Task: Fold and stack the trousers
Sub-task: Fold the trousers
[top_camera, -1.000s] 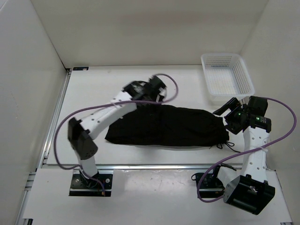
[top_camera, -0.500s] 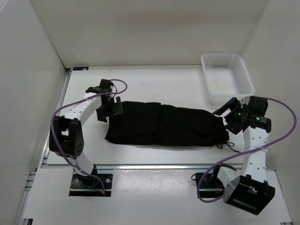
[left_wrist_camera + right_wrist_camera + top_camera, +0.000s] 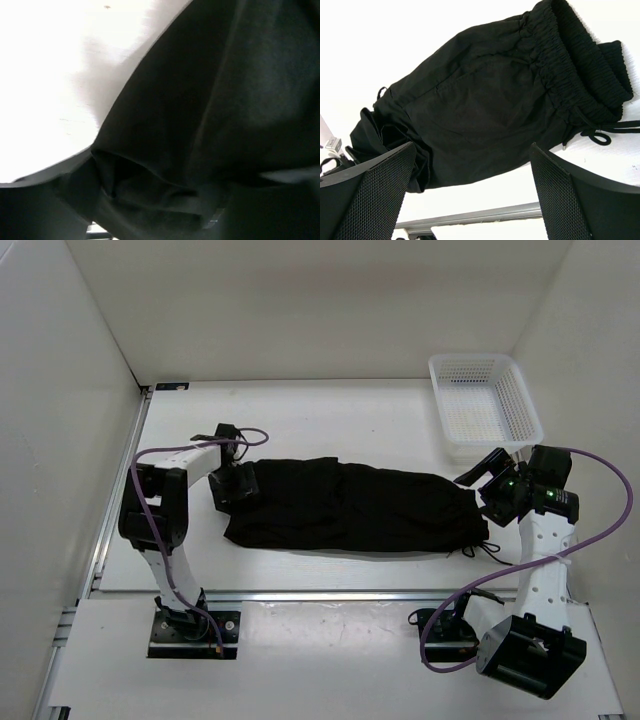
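Observation:
The black trousers lie folded lengthwise across the table, leg ends at the left, elastic waist and thin drawstring at the right. My left gripper is low at the leg ends. In the left wrist view its dark fingers stand wide apart with black cloth bunched between them, so it is open around the cloth. My right gripper is open and empty, held well above the waist end. In the right wrist view its mesh-padded fingers frame the trousers.
A white mesh basket stands at the back right, just beyond the right gripper. White walls close in the left, back and right. A metal rail runs along the table's front edge.
My left arm swung from above the middle of the trousers to their left end and came down onto the leg ends. The right arm and the trousers have not moved.

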Available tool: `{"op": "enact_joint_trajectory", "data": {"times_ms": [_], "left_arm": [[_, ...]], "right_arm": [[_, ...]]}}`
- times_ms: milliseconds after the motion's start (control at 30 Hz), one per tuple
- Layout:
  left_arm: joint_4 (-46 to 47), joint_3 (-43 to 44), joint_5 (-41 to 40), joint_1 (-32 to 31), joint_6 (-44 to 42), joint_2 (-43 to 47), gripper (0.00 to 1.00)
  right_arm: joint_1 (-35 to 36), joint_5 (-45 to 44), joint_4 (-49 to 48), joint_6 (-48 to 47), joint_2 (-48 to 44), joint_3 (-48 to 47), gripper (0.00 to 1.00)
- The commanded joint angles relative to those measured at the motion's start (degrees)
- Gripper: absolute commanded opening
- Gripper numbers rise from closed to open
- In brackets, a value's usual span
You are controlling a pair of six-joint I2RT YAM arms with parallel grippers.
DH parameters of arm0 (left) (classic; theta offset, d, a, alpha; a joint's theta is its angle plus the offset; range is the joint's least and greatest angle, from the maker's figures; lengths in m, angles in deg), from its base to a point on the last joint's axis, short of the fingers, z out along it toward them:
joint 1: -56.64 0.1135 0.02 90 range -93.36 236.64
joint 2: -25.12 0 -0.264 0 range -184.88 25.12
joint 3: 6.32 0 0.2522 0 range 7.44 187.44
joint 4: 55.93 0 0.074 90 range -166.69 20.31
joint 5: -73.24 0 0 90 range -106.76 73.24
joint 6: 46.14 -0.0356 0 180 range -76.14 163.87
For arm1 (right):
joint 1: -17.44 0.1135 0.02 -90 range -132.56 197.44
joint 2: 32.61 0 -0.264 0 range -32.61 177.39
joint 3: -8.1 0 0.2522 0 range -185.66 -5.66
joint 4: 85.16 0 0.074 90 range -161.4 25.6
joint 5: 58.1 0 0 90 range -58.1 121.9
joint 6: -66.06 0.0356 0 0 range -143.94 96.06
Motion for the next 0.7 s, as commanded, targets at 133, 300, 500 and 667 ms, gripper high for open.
{"op": "enact_joint_trajectory", "data": {"times_ms": [133,300,500,667], "left_arm": [[0.86,0.21,-3.33,1.80,3.40,1.49,0.10],[-6.23,4.42,-18.12,3.12,7.09,8.95,0.10],[-18.63,23.29,-32.66,3.82,7.71,13.97,0.10],[-23.74,32.20,-35.58,-0.30,5.26,13.98,0.10]], "right_arm": [[0.18,0.87,-0.58,-0.44,0.52,-1.16,0.99],[0.70,1.39,-0.58,-0.44,0.53,-1.16,0.99],[0.70,1.92,-0.58,-0.44,1.06,-1.16,0.99],[0.70,1.92,-0.58,-0.44,1.06,-1.16,0.99]]}}
